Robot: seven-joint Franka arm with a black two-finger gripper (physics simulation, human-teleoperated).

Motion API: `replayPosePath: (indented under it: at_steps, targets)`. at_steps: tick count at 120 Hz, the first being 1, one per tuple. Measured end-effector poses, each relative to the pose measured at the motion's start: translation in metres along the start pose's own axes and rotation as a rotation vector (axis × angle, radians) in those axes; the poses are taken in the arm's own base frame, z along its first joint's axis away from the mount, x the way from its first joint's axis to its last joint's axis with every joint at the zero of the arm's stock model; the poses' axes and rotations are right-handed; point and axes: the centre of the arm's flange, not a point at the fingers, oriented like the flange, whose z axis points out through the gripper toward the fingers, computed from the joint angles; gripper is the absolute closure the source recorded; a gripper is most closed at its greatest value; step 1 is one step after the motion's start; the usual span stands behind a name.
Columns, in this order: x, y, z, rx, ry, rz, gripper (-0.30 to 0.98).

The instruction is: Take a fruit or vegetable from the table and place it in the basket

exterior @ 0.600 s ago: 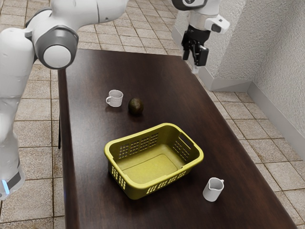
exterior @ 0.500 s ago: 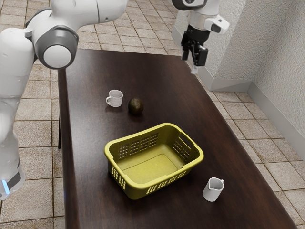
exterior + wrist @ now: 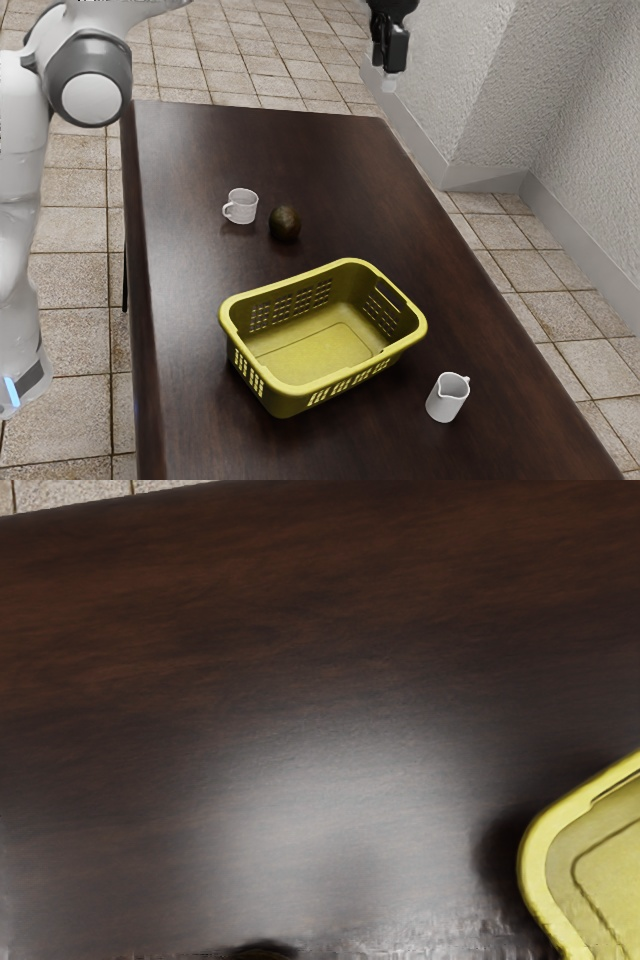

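Beside the mug on the counter: dark fruit, outside basket | end effector: now higher in exterior view; wide or narrow, cannot tell | pick-up pending, approach likely needed

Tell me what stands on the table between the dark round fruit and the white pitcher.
The yellow basket stands between the dark round fruit and the white pitcher; the exterior view shows this.
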Motion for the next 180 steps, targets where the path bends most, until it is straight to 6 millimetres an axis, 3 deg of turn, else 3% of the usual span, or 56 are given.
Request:
replayPosePath:
  at_steps: [7, 18, 27, 48, 63, 72, 80, 89, 98, 113, 124, 138, 158, 166, 180]
  targets:
    - [0.004, -0.009, 0.026, 0.006, -0.064, 0.099, 0.0]
    - [0.011, -0.052, 0.085, -0.004, -0.189, 0.193, 0.0]
    - [0.006, -0.077, 0.111, -0.034, -0.246, 0.276, 0.0]
    - [0.017, -0.089, 0.184, -0.109, -0.325, 0.499, 0.0]
    - [0.028, -0.099, 0.217, -0.151, -0.324, 0.618, 0.0]
    - [0.026, -0.115, 0.227, -0.177, -0.312, 0.659, 0.0]
    - [0.021, -0.116, 0.235, -0.202, -0.306, 0.706, 0.0]
    - [-0.017, -0.103, 0.243, -0.245, -0.288, 0.766, 0.0]
    - [-0.036, -0.08, 0.246, -0.232, -0.254, 0.85, 0.0]
    - [-0.042, -0.056, 0.261, -0.175, -0.22, 0.97, 0.0]
    - [-0.043, -0.05, 0.272, -0.145, -0.199, 1.023, 0.0]
    - [-0.044, -0.062, 0.28, -0.111, -0.175, 1.047, 0.0]
    - [-0.053, -0.1, 0.279, -0.073, -0.152, 1.024, 0.0]
    - [-0.061, -0.111, 0.281, -0.064, -0.147, 1.014, 0.0]
    - [-0.087, -0.116, 0.266, -0.031, -0.113, 1.012, 0.0]
